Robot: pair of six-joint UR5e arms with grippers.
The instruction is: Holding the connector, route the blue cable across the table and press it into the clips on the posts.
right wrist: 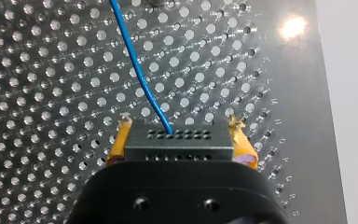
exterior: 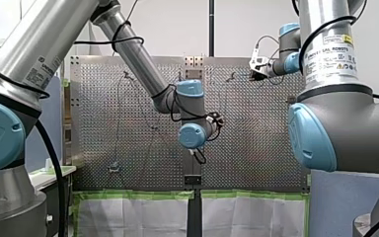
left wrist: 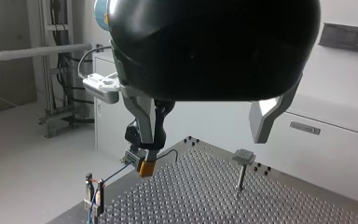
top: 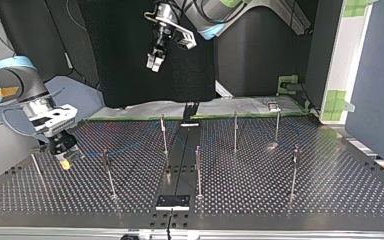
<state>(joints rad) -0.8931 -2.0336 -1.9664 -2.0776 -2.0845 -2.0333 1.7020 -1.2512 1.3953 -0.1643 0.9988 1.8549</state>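
Note:
In the right wrist view my right gripper [right wrist: 175, 140] is shut on the black connector [right wrist: 175, 139], with a yellow pad on each side of it. The blue cable [right wrist: 137, 70] leaves the connector and runs ahead over the perforated table. In the top view my right gripper [top: 64, 159] hangs low over the table at the left, and the cable [top: 125, 148] trails faintly toward the posts. My left gripper [top: 154, 62] hangs high above the table's far side. Its metal fingers [left wrist: 265, 116] stand wide apart and hold nothing. Ahead of them the cable sits in a clip post [left wrist: 93, 198].
Several thin posts stand on the perforated table [top: 260, 190], among them one [top: 107, 172] near my right gripper, one [top: 198, 170] at the middle and one [top: 294, 170] at the right. A black plate [top: 172, 201] lies at the near edge. Another clip post [left wrist: 242, 163] shows in the left wrist view.

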